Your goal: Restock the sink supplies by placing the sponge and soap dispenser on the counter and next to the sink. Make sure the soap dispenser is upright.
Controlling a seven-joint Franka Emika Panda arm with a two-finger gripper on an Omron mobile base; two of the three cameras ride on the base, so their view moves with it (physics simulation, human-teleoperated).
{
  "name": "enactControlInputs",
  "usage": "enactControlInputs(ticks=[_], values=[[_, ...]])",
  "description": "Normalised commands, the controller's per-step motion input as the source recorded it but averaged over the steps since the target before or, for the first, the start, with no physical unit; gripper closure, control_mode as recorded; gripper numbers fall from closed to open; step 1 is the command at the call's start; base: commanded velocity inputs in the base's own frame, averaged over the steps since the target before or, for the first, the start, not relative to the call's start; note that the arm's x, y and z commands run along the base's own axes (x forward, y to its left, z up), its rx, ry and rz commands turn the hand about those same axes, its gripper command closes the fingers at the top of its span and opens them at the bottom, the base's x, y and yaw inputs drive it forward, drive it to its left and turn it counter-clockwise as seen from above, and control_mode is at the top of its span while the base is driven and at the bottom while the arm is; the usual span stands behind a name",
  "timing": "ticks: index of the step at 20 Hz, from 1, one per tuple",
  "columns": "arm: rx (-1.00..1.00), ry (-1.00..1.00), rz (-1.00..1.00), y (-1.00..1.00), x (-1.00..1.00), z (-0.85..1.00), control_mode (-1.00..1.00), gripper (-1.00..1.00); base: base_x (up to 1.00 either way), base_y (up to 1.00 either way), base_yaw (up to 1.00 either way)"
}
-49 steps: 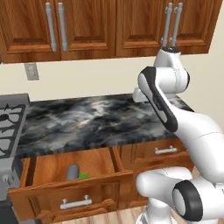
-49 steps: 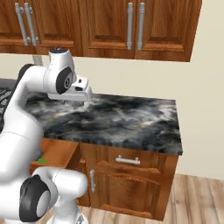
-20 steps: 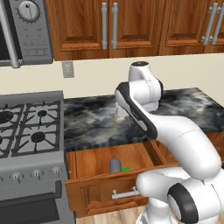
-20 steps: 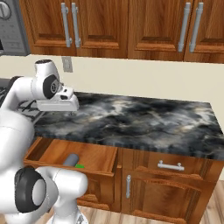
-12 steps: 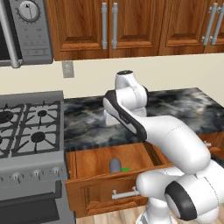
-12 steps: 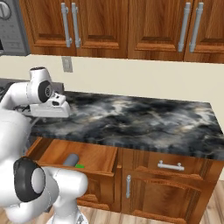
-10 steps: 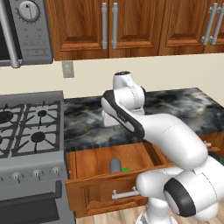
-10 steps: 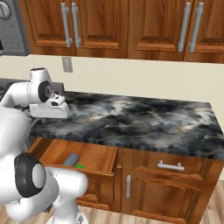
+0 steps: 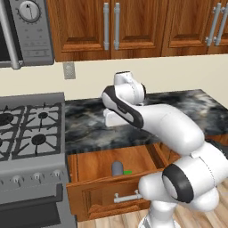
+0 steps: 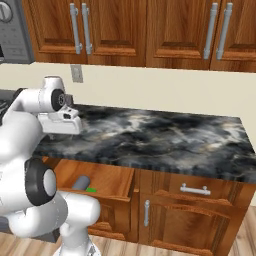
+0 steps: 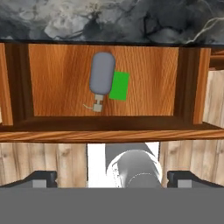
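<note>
The soap dispenser (image 11: 101,76), a grey bottle, lies on its side in the open wooden drawer (image 11: 57,96), nozzle pointing toward the drawer front. The green sponge (image 11: 119,85) lies flat against its right side. Both also show in the drawer from the base, the soap dispenser (image 9: 117,168) beside the sponge (image 9: 128,172). My gripper (image 11: 111,178) hangs well above the drawer front, looking down, its fingertips (image 11: 41,177) wide apart, open and empty. The black marbled counter (image 9: 89,129) runs behind the drawer. The sink is out of view.
A gas stove (image 9: 26,133) stands left of the counter, with a microwave (image 9: 22,31) above it. Wooden wall cabinets (image 10: 150,30) hang over the counter. A closed drawer and cabinet door (image 10: 195,192) sit to the right of the open drawer (image 10: 107,180).
The base drove left, bringing the stove into view. Over the last second the arm shifted only slightly and the hand stayed over the open drawer. The gripper stayed open.
</note>
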Motion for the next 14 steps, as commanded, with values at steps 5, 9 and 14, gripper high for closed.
enactControlInputs(ticks=[5,9,14], values=[[0.07,0.02,0.00,-0.16,-0.53,-0.94,-1.00,-1.00,0.00,0.00,0.00],[0.13,0.04,0.00,-0.23,-0.25,-0.93,-1.00,-1.00,0.00,0.00,0.00],[0.04,0.00,0.00,-0.10,-0.14,-0.37,-1.00,-1.00,0.00,0.00,0.00]])
